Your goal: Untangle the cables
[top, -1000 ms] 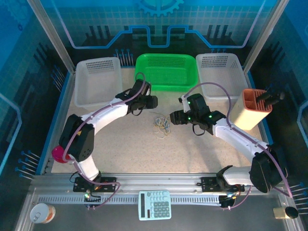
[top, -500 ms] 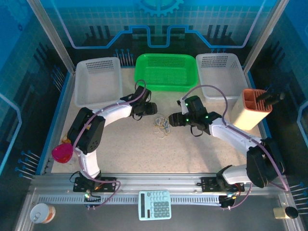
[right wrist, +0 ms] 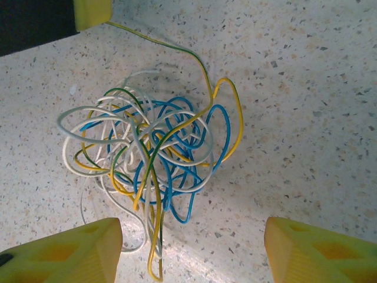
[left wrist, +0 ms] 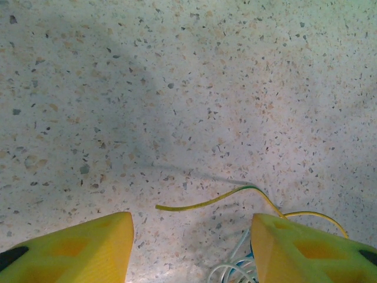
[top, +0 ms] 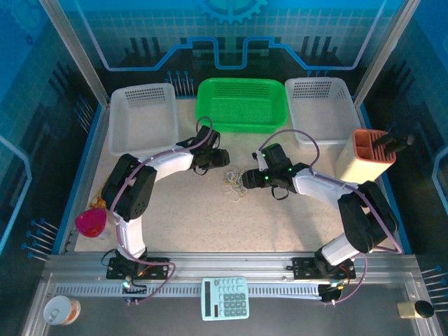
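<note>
Cable tangle [right wrist: 147, 153] lying on speckled bench [right wrist: 306, 88] between two claws. Left claw [left wrist: 191, 247] staying released, empty; right claw [right wrist: 191, 253] also released, hovering just beside tangle.

A pale speckled table [top: 182, 210] sits inside a blue-lit booth. The back wall [top: 231, 42] is a clear panel printed with a grid and a gear [top: 231, 8], held between two slanted metal posts [top: 77, 52]. The side walls [top: 28, 105] are dark blue. Along the table's far edge stand a white basket [top: 143, 89], a green basket [top: 241, 82] and a second white basket [top: 318, 81]. A grooved metal rail [top: 231, 269] runs along the near edge, with a calculator [top: 225, 297] just in front of it. Soft light leaves a faint sheen and grey shadows on the table
</note>
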You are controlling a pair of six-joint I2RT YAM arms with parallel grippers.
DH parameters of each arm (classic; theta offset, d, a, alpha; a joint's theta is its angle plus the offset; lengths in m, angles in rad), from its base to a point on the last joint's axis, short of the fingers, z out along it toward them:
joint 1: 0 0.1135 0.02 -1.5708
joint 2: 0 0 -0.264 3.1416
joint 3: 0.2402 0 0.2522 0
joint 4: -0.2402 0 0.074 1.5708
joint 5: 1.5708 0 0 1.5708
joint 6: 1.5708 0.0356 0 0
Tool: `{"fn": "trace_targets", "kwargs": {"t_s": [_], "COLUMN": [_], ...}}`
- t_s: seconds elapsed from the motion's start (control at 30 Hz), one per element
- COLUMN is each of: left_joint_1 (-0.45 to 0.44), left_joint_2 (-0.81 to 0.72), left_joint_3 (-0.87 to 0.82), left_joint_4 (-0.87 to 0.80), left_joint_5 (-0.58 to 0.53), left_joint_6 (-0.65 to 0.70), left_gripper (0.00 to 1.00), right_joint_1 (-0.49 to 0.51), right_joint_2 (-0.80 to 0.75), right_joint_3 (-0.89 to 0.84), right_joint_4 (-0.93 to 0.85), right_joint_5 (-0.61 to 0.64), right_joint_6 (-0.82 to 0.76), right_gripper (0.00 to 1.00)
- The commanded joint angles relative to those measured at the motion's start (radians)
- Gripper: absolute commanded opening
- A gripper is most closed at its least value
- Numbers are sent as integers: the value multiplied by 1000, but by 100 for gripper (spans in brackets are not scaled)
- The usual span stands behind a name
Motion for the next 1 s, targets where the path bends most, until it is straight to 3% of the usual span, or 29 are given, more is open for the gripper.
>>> {"fn": "trace_targets", "kwargs": {"t_s": [0.0, 0.27, 0.97], "left_joint_1": [6, 6, 5], "left_joint_2": [35, 51, 65], "left_joint_3": [-10, -16, -39], "left_joint_4": [14, 42, 109], "left_joint_5": [30, 48, 70], "left_joint_6": [-21, -39, -59], "left_gripper": [56, 55, 26], "right_joint_1": [21, 22, 22], "right_joint_2": [23, 52, 65], "right_joint_3": [-2, 1, -5], "right_joint_4": [35, 47, 48], "right_joint_5": [-25, -28, -21], "right_joint_6": [16, 19, 18], "right_gripper": [65, 64, 64]}}
